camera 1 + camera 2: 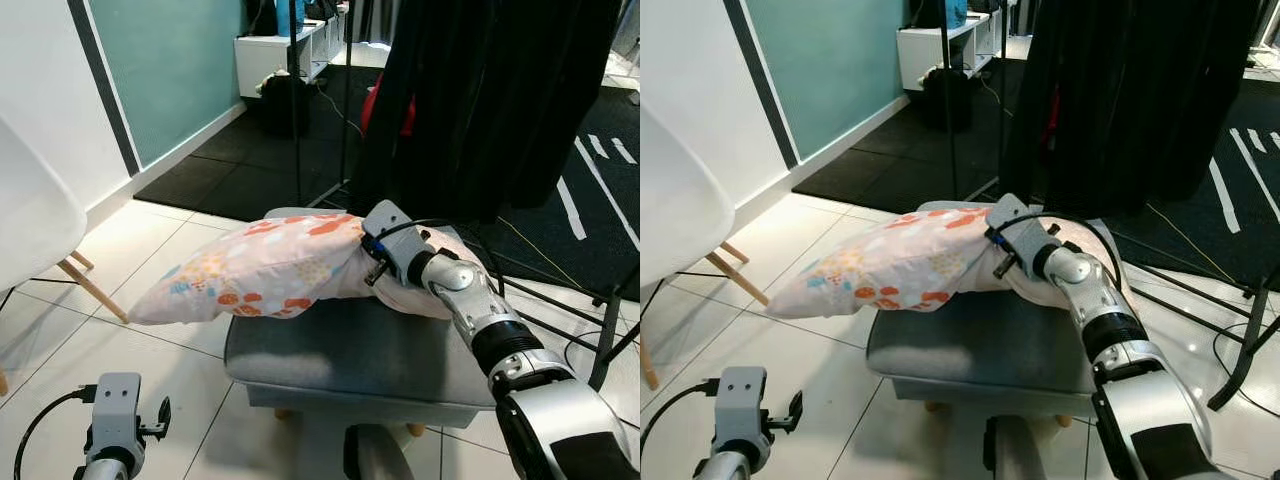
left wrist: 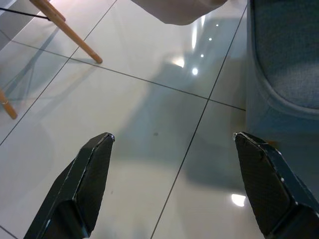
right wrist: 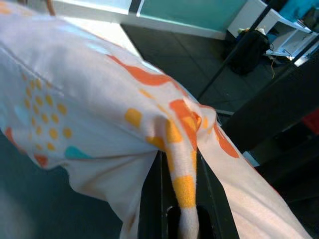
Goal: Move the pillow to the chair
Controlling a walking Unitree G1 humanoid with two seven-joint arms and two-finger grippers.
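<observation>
Pillow (image 1: 260,268) — pale, with orange, yellow and teal blotches — lies across a grey cushioned stool (image 1: 370,362), its left end hanging out past the stool's edge over the white tiled floor (image 1: 170,350). Right gripper (image 3: 180,199) is on the pillow's right part; the right wrist view shows a gathered fold of fabric pinched between the two black fingers (image 3: 149,199), jaws pressed close on the cloth. Left gripper (image 2: 174,149) hangs low beside the stool, fingers spread wide over bare tile, holding nothing. White chair (image 1: 30,215) with slanted wooden legs stands to the robot's left, apart from the stool, only partly in frame. Step in hand, as I judge it: the pillow has been lifted and brought to the stool, and is being set down there — pillow's weight rests on the stool. Next move calls for settling the pillow on the stool, then letting go. Risk: a one-corner pinch lets the slack end sag and drag, or the cloth slip out.
</observation>
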